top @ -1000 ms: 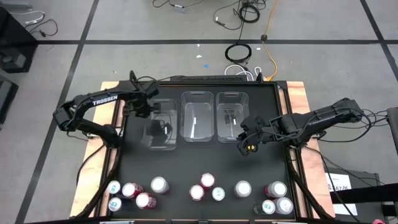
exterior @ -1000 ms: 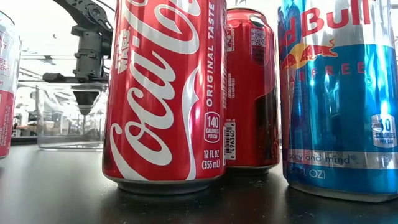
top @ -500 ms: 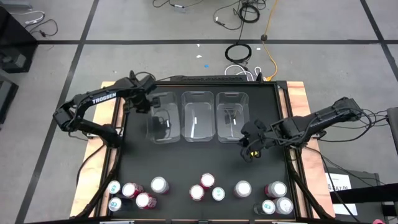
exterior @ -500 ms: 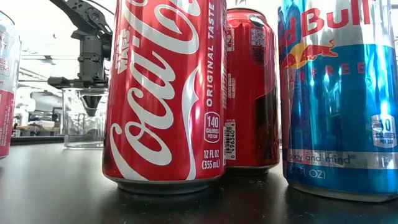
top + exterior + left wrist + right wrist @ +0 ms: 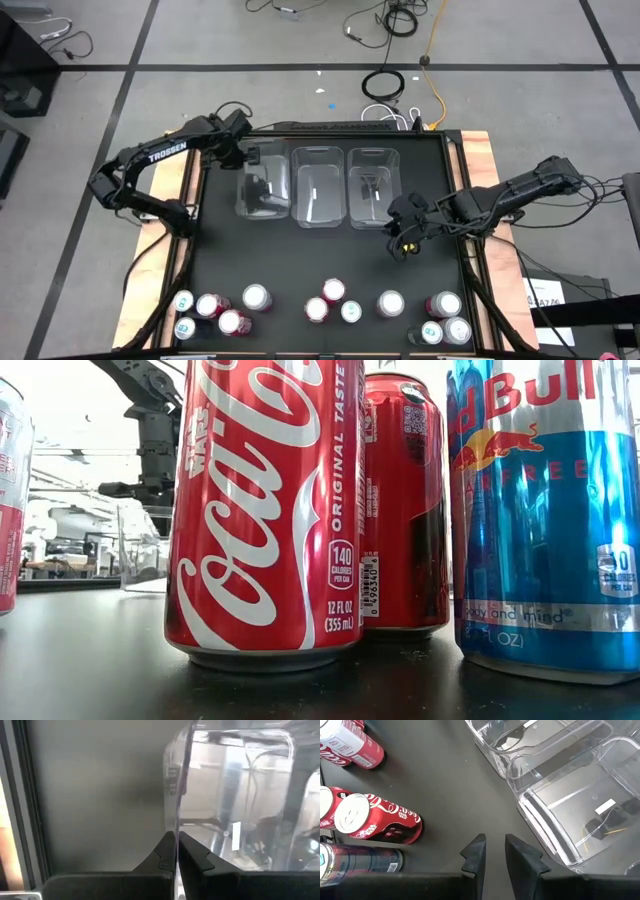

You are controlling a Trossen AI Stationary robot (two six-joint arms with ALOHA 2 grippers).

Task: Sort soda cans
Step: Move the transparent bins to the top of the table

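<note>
Soda cans (image 5: 330,290) untouched, well clear of both end effectors. Left end effector (image 5: 176,851) pinches left bin (image 5: 262,182) wall; right end effector (image 5: 494,851) slightly parted, empty. We're still positioning bins; next, release.

Left bin (image 5: 263,188) shifted — a second ago it sat skewed and nearer the cans' side of the table; now it lies nearly in line beside the middle bin (image 5: 318,185). Left gripper (image 5: 247,157) moved with it, toward the table's far edge, its fingers (image 5: 167,856) pinched on the bin's wall. Low view: the clear bin (image 5: 143,550) slid rightward, partly behind the near red can (image 5: 265,510). Right gripper (image 5: 401,238) dropped slightly toward the cans — since half a second, steady.
</note>
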